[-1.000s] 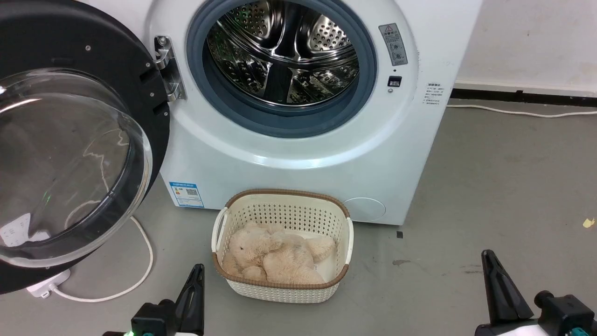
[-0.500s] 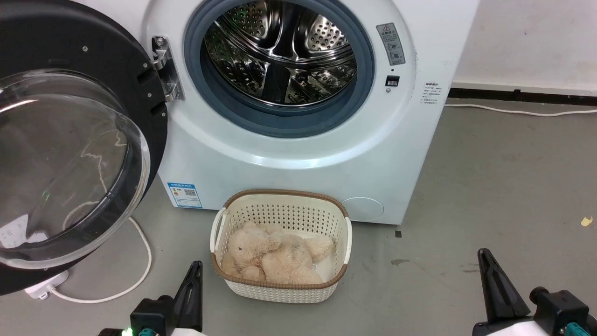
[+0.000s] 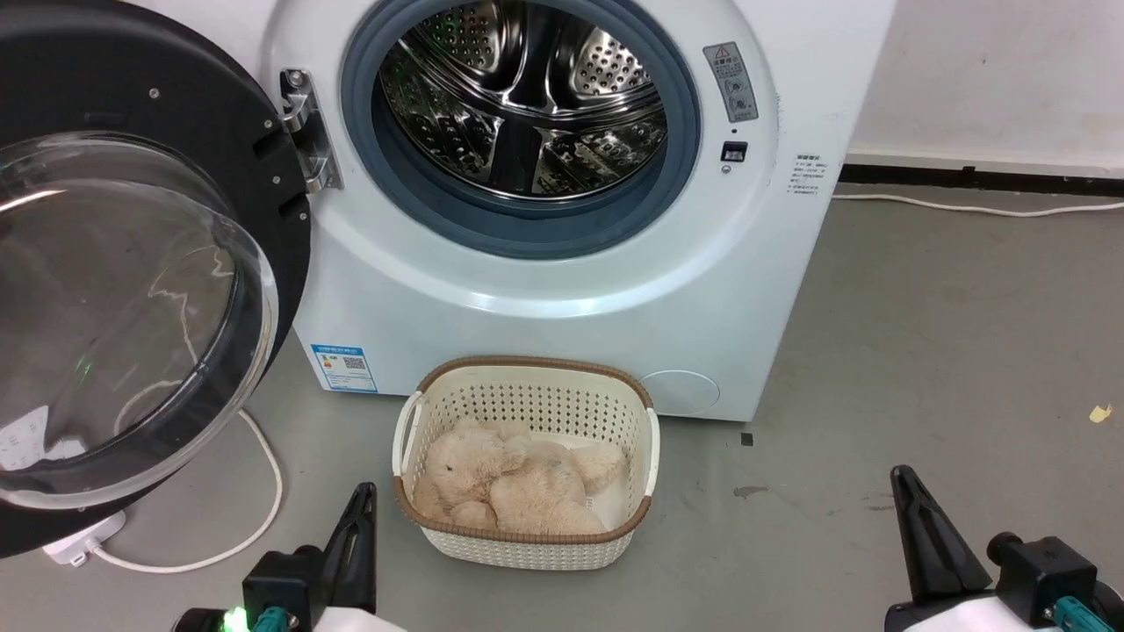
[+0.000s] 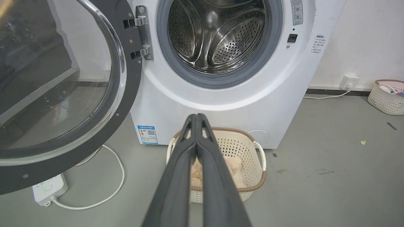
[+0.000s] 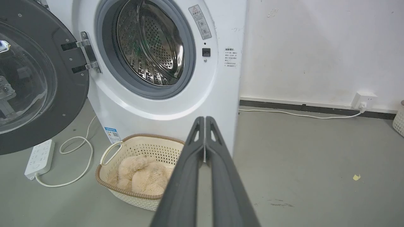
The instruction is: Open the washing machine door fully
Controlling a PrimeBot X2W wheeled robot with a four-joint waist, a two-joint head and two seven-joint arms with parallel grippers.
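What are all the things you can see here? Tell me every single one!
washing machine: one, white, by the wall, centre.
door: one, black with a clear glass bowl, swung open on the left.
drum: one, shiny steel, inside the grey-rimmed opening.
sticker: one, blue, low on the machine's front.
basket: one, cream with a brown rim, on the floor before the machine.
soft toy: one, beige, lying in that basket.
power strip: one, white, on the floor below the door.
looped cable: one, white, beside the power strip.
second basket: one, pale, far right by the wall.
left claw: one, dark, shut, holding nothing.
right claw: one, dark, shut, holding nothing.
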